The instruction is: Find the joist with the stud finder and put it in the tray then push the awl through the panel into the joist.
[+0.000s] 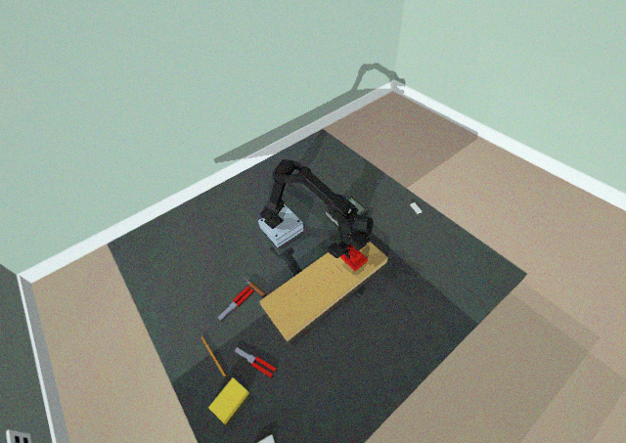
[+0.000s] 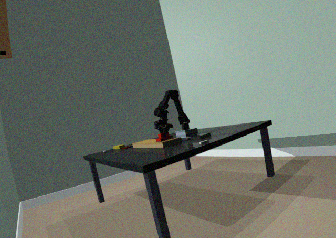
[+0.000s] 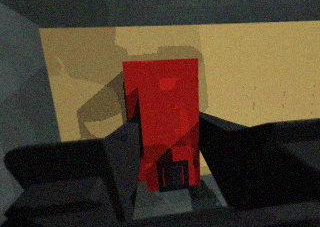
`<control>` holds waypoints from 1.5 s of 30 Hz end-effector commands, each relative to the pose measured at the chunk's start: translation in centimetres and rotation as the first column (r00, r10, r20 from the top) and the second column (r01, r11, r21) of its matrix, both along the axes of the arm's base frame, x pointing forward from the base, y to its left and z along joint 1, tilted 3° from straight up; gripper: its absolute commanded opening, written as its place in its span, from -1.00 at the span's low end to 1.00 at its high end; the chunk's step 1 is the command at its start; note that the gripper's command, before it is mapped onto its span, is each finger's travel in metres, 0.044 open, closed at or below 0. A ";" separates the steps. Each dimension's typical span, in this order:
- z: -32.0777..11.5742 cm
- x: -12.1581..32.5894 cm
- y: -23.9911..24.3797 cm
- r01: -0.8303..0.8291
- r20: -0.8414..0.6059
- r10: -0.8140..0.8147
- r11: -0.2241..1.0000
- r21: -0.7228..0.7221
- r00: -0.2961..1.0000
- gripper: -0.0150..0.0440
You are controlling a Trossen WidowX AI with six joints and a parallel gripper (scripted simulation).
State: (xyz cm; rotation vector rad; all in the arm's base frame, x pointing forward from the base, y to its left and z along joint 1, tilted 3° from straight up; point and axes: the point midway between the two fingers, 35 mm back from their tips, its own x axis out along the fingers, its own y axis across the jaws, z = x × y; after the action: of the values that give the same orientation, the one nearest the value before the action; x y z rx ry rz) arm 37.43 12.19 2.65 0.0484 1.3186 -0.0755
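My gripper (image 1: 348,250) (image 2: 163,133) (image 3: 164,114) is shut on the red stud finder (image 1: 355,259) (image 2: 162,137) (image 3: 170,97). The stud finder is on or just above the tan floor panel (image 1: 303,307) (image 2: 146,143) (image 3: 260,52), near the panel's end on the tray's side. Its small screen (image 3: 173,176) is dark, with a thin red outline and no green. The awl (image 1: 256,288) lies by the panel's far end, brown handle towards it. The grey tray (image 1: 360,204) (image 2: 205,135) is behind the arm in the top view, partly hidden.
Red-handled pliers (image 1: 243,296) lie beside the awl, and a second pair (image 1: 262,366) lies farther out. Near them are an orange stick (image 1: 213,356) and a yellow block (image 1: 229,400) (image 2: 118,146). A small white block (image 1: 415,207) (image 2: 203,142) lies beyond the tray.
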 end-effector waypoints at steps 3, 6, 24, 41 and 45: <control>0.0 0.2 1.9 -0.001 -0.001 0.001 1.000 0.003 1.000 -0.49; 0.0 0.2 2.7 -0.001 -0.001 0.001 1.000 0.004 1.000 -0.49; 0.0 0.4 5.0 -0.003 0.001 0.003 1.000 0.004 1.000 -0.49; 0.0 0.2 2.1 -0.001 -0.001 0.001 1.000 0.003 1.000 -0.49; 0.0 0.1 1.1 -0.001 -0.001 0.001 1.000 0.002 1.000 -0.49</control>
State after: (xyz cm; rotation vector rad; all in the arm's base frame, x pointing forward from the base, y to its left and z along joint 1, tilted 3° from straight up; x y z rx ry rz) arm 37.74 14.19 2.72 0.0532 1.3153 -0.0764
